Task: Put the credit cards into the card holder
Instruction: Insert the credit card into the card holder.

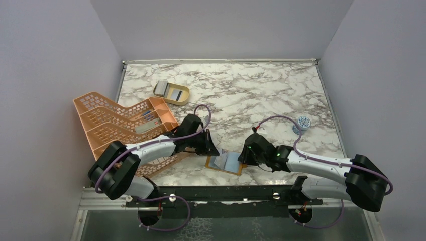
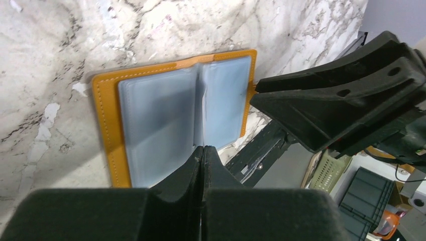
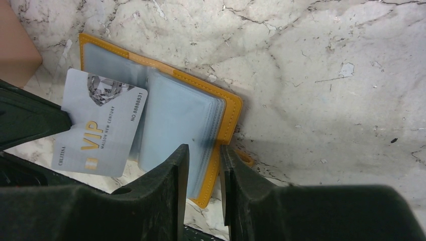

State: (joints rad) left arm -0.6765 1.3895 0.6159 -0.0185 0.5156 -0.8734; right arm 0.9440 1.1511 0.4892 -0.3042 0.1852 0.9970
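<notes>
Credit card [image 3: 100,125] corner hidden behind left gripper [image 3: 55,123]; card holder [image 3: 228,108] edge beneath right gripper [image 3: 204,150].

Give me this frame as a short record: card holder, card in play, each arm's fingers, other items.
card holder: open, pockets up, flat on the marble table by the near edge
credit card: silver VIP card, over the open holder, not visibly in a pocket
left fingers: shut on the card's edge
right fingers: slightly apart at the holder's edge; grip unclear
elsewhere: peach rack, tan dish
</notes>
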